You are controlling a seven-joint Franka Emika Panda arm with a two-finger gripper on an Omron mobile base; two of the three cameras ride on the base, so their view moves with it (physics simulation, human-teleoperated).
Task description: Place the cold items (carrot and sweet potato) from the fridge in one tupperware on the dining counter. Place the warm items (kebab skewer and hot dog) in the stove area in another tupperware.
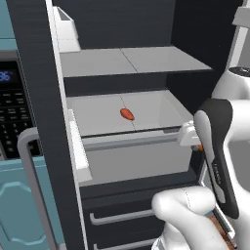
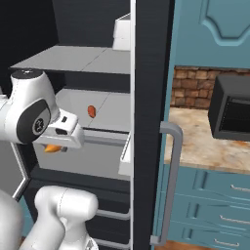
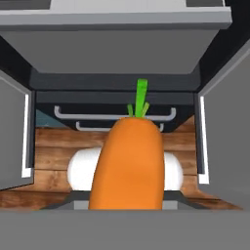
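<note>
Right up close in the hand view sits the carrot (image 3: 128,163), big and orange. Its long side runs away from the camera, with the green tip pointing toward the dark drawers (image 3: 114,116) of the fridge (image 1: 146,63). The gripper (image 2: 61,139) holds the carrot tight, just in front of the lower shelf (image 1: 97,114). From the right, the orange carrot pokes out under the gripper. The sweet potato (image 1: 127,114) lies on that lower shelf, farther back, well apart from the gripper, its long side tilted a bit. No writing can be read, apart from the digits on the microwave display.
</note>
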